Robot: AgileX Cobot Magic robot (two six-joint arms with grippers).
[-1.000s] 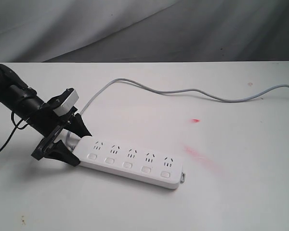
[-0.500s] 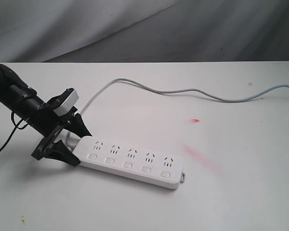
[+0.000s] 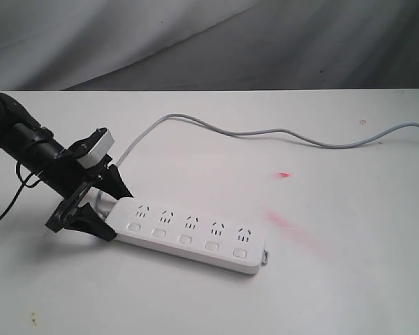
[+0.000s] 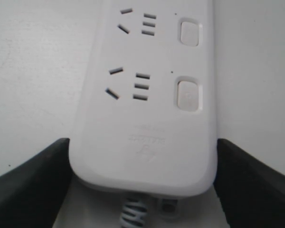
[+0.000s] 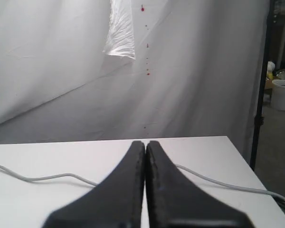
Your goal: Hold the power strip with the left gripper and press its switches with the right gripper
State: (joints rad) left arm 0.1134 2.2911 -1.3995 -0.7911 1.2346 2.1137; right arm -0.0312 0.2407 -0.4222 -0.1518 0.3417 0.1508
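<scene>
Power strip, long flat white plastic bar: sits lower centre of frame, long axis slanting down-right. Clamped, seemingly, at left cord end by slim black left gripper. Bulky dark right gripper: tips pressed together, outside that view.

You are looking at a lab-style recording bay: a white table set before a draped grey-white backdrop sheet, a black stand pole and white tub beyond its corner.
</scene>
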